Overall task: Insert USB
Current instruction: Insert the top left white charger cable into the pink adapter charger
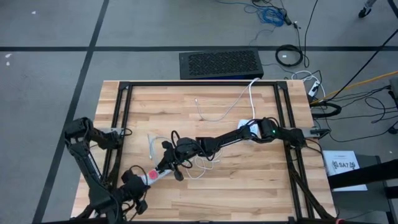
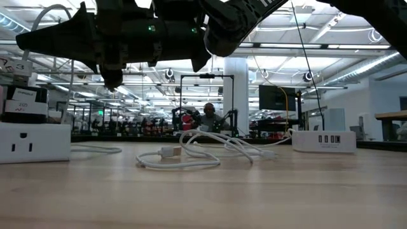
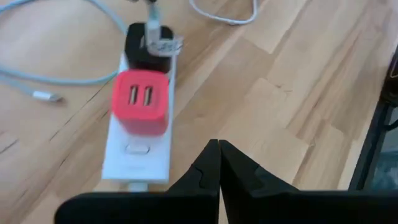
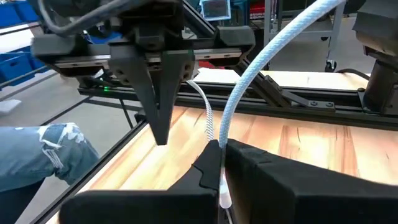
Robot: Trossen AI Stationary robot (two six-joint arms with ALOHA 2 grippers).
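A white power strip (image 3: pixel 140 146) lies on the wood near the table's front left, with a red two-port USB charger (image 3: pixel 140 101) (image 1: pixel 152 176) plugged into it and a black plug (image 3: pixel 149 43) beyond that. My left gripper (image 3: pixel 218 163) (image 4: pixel 159 127) hovers shut just short of the strip, slanting down, touching nothing. My right gripper (image 4: pixel 217 163) (image 1: pixel 168 149) reaches across from the table's right, shut on a white cable (image 4: pixel 267 56). More white cable lies in loops (image 2: pixel 210 149) on the wood, one plug end (image 2: pixel 170 151) resting flat. My right gripper pinches the white cable (image 4: pixel 215 147) between its two fingers. The fingers are nearly level and point toward the table's left. From the fingers the cable rises clear of the table and curves away upward; the held spot itself is hidden between the fingers.
A white multi-port USB hub (image 2: pixel 324 140) sits toward the right, under my right arm. A pale blue cable (image 3: pixel 56 78) with a small free end lies beside the strip. Black frame rails (image 1: pixel 118 124) run along the table's left and right sides. A person's jeans (image 4: pixel 50 155) show beyond the table's front edge.
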